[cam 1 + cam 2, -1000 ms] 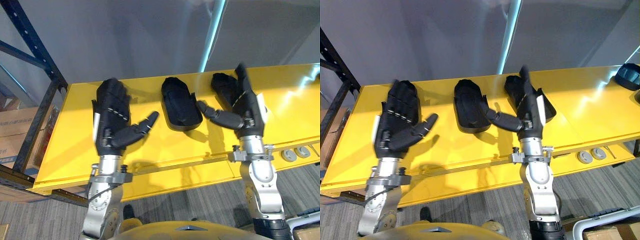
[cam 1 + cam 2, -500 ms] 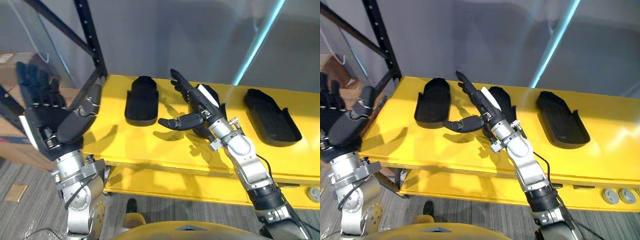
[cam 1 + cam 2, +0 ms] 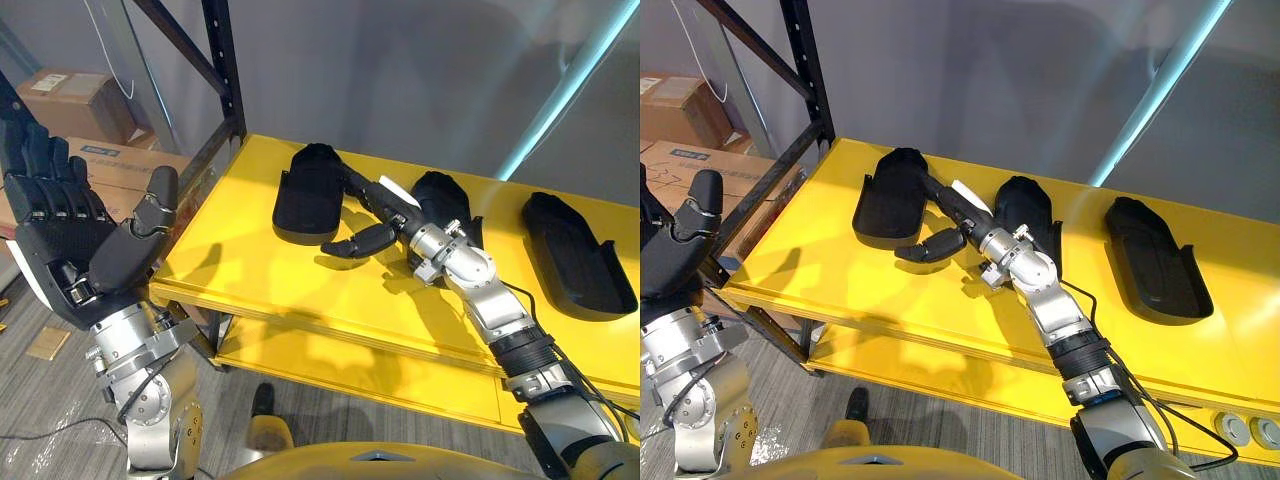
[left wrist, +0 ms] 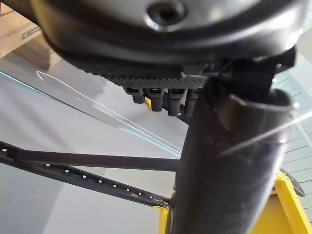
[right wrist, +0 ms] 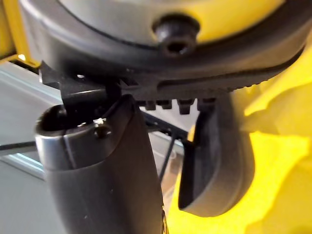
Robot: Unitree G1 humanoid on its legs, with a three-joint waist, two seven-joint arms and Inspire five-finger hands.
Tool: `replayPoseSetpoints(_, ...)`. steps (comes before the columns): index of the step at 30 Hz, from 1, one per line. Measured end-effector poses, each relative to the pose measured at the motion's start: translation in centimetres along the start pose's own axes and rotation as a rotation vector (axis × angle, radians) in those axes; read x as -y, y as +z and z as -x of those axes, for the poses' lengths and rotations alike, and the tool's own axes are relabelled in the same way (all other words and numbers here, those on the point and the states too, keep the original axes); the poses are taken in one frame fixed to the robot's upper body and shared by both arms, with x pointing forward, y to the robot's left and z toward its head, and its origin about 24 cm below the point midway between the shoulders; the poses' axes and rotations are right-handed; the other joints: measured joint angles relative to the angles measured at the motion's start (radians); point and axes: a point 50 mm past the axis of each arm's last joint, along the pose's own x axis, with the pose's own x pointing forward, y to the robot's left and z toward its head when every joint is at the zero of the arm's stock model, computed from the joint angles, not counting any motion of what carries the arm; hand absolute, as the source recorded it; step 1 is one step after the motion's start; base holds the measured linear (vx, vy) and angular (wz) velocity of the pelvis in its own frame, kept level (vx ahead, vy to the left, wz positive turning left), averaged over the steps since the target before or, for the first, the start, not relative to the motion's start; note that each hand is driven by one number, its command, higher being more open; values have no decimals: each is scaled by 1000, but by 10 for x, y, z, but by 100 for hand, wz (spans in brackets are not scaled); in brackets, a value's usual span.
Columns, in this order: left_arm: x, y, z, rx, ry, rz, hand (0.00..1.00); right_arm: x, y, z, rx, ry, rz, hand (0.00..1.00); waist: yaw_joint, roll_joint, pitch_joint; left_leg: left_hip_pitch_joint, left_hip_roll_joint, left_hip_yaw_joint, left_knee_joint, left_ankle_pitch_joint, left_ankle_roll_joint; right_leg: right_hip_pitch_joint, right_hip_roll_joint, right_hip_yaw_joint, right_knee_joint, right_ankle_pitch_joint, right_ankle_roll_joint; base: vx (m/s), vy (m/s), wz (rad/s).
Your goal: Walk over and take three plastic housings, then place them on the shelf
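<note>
Three black plastic housings lie in a row on the yellow table (image 3: 280,290): a left housing (image 3: 308,192), a middle housing (image 3: 445,200) and a right housing (image 3: 578,256). My right hand (image 3: 375,212) is open and stretched out between the left and middle housings, its straight fingers along the left housing's right edge and its thumb (image 3: 932,245) spread over the tabletop in front of it. The right wrist view shows that housing (image 5: 217,161) just past the thumb. Off the table's left end, my left hand (image 3: 75,245) is raised, open and holds nothing.
A dark metal rack upright (image 3: 225,75) with a diagonal brace stands at the table's back left corner. Cardboard boxes (image 3: 75,95) sit behind it on the left. Two round grey fittings (image 3: 1250,430) sit on the table's front right. A grey wall runs behind.
The camera has swung, so the whole scene sits differently. My right hand has reached further left, up against the left housing. My left hand has moved from over the left housing to off the table's end.
</note>
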Motion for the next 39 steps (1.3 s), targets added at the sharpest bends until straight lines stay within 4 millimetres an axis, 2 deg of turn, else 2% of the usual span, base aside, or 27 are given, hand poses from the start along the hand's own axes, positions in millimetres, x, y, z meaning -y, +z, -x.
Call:
replayPoseSetpoints(4,1,0,0,-2,-17,2,100,1,2,-5,-19,87,43,100,-1,2,25,2,2,-2,0,2,-3,2,2,-1,2,-1,0,-18,-5,0)
replayPoseSetpoints(10,5,-3,2,-20,-32,16,100,-4,1,-11,-41,212,58,100,1,1,26,2,4,-2,0,1,-2,2,4,0,2,-1,-1,-7,-2,0)
replayPoseSetpoints(12,7,-8,4,-46,-81,14,100,-8,3,-15,-44,276,72,100,1,0,27,2,4,-2,0,1,-2,2,4,0,2,-1,-1,0,0,0)
replayPoseSetpoints(18,18,-20,9,-153,-300,37,100,-5,9,-17,-44,327,124,100,3,-3,33,2,4,-2,0,1,-1,1,3,0,2,-4,-6,0,0,0)
replayPoseSetpoints(24,18,-21,14,-197,-411,10,100,1,12,-13,-30,316,170,100,1,1,45,2,4,3,0,1,-1,-1,2,4,2,-1,0,-2,-2,-1)
replayPoseSetpoints(29,15,-21,14,-204,-393,18,100,14,29,-5,-33,284,322,100,1,2,46,3,4,3,0,4,-5,-1,2,4,3,-1,-1,0,0,0)
replayPoseSetpoints(39,13,-21,15,-208,-389,12,100,28,55,7,-25,252,392,100,-3,6,48,17,8,23,0,-3,-3,-7,-2,27,15,-2,0,-3,-1,-6)
